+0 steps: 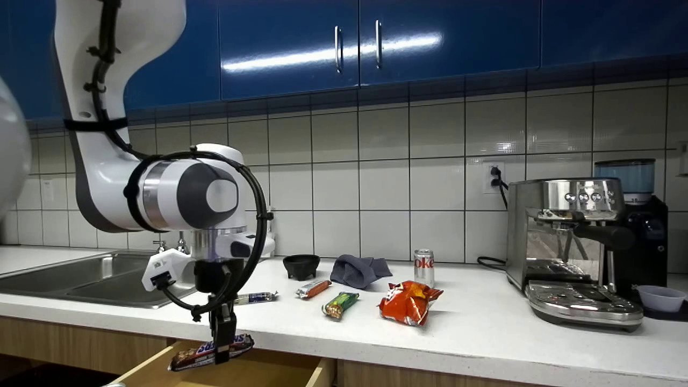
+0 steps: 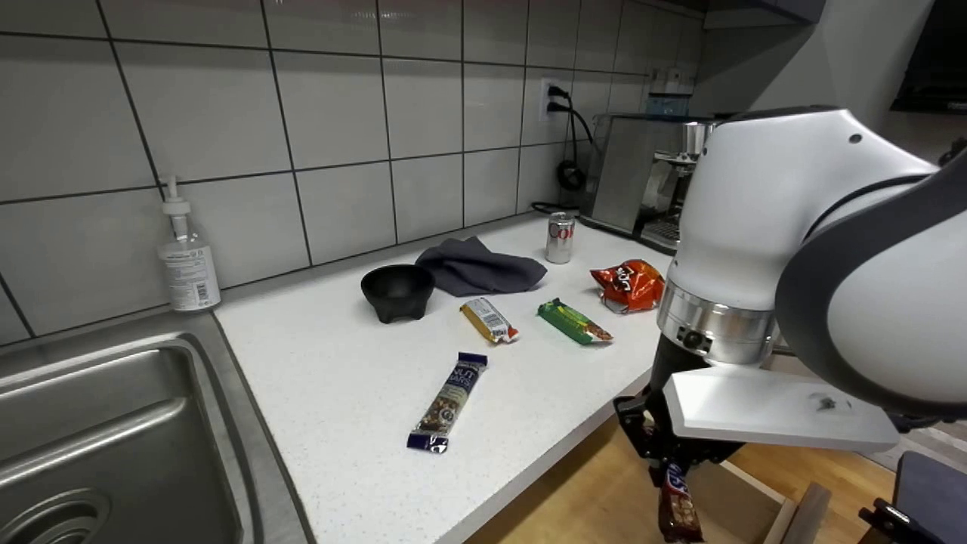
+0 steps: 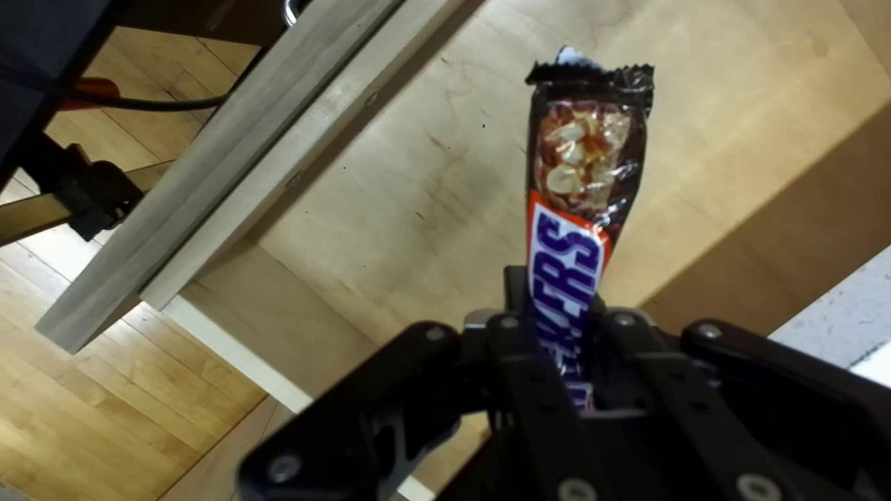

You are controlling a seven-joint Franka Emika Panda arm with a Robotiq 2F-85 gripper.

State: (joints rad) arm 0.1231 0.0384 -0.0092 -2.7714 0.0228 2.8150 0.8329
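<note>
My gripper (image 1: 222, 346) is shut on a brown Snickers bar (image 1: 192, 356) and holds it over an open wooden drawer (image 1: 279, 368) below the counter. In an exterior view the gripper (image 2: 666, 470) points down and the Snickers bar (image 2: 679, 510) sticks out from its fingers. In the wrist view the Snickers bar (image 3: 567, 250) sits between the fingers of the gripper (image 3: 557, 306), its far end pointing away over the bare floor of the drawer (image 3: 418, 202). The near end of the bar is partly hidden by the fingers.
On the white counter (image 2: 340, 438) lie a nut bar (image 2: 449, 404), an orange-wrapped bar (image 1: 313, 289), a green bar (image 1: 340, 305) and a red bag (image 1: 409, 303). A black bowl (image 1: 301, 266), grey cloth (image 1: 359, 271), Coke can (image 1: 424, 267) and coffee machine (image 1: 570, 252) stand behind. A sink (image 2: 98, 423) adjoins.
</note>
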